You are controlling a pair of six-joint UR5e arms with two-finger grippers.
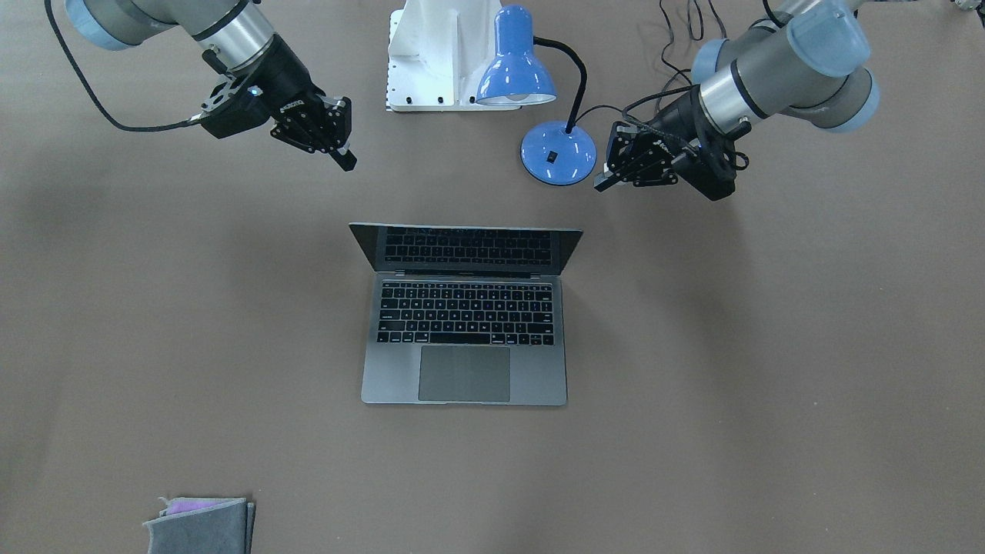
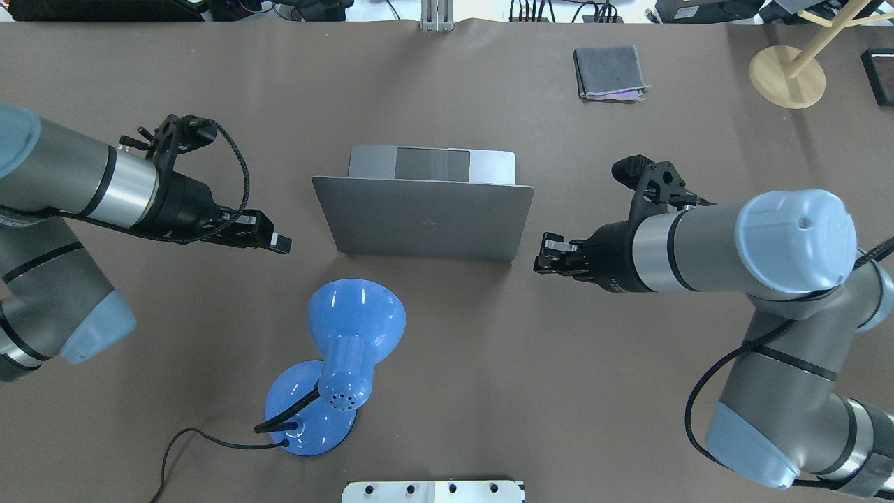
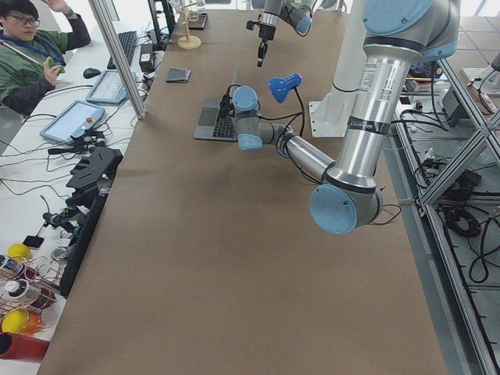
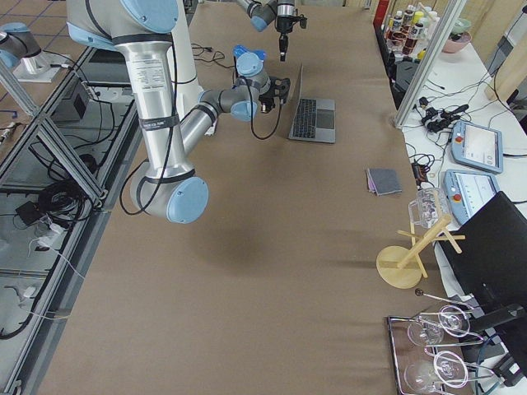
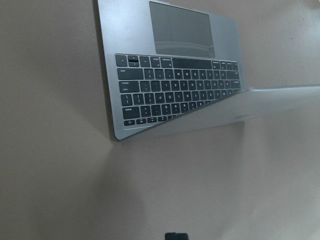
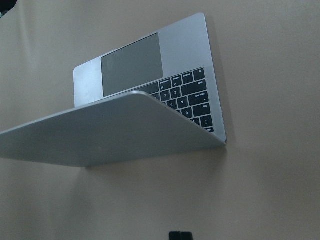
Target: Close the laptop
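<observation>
Overhead exterior shows the laptop (image 2: 426,223) near the middle of the brown desk (image 2: 531,391). It is open, with its lid raised, the plain grey back of the lid turned toward the robot and the trackpad edge at 12 o'clock. The left fingers (image 2: 279,243) hang at 9 o'clock of the lid, pointing at it, pressed together and clear of the metal. The right fingers (image 1: 344,158) sit at 3 o'clock of the lid in the overhead view, near its side edge without touching it. In the front-facing view they meet in one dark tip. That view also shows the dark screen mirroring the black keyboard, with the large grey trackpad below. A blue lamp (image 2: 353,328) stands at 7 o'clock of the laptop, its shade tipped toward the lid. A folded grey cloth (image 2: 609,72) lies at 1 o'clock, well apart, and a wooden stand (image 2: 787,77) rests farther out at 2 o'clock.
</observation>
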